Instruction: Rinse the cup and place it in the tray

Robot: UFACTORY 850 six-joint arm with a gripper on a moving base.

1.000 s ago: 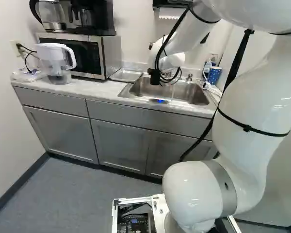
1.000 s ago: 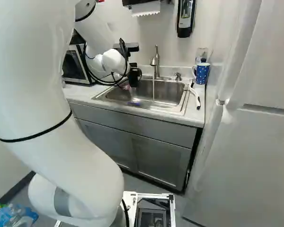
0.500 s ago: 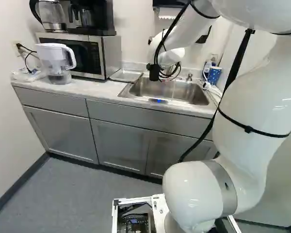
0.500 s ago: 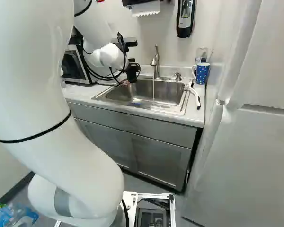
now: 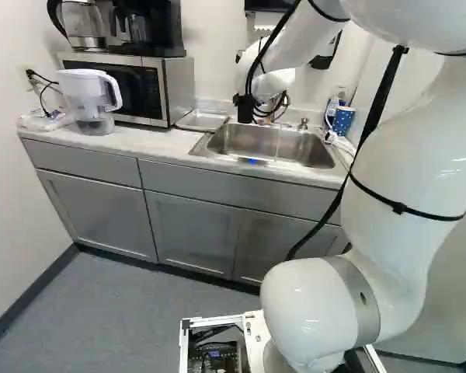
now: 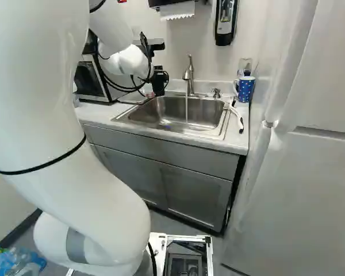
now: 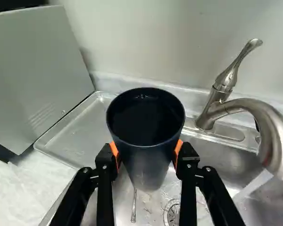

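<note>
And there's the glossy white arm (image 5: 404, 167), all bulbous joints, a grey band (image 5: 353, 299) between four and five o'clock in the left base view, thin black ties (image 5: 400, 207), black cables (image 5: 282, 25) towards one o'clock, and a black gripper (image 6: 158, 83) with silvery screws (image 7: 208, 169) and orange pads (image 7: 178, 149)!

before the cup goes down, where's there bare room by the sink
The tray, between microwave and sink, looks bare; so does the counter in front of the microwave, right of the pitcher in the left base view. The sink's other end is crowded: white-handled tool, dotted mug.
</note>
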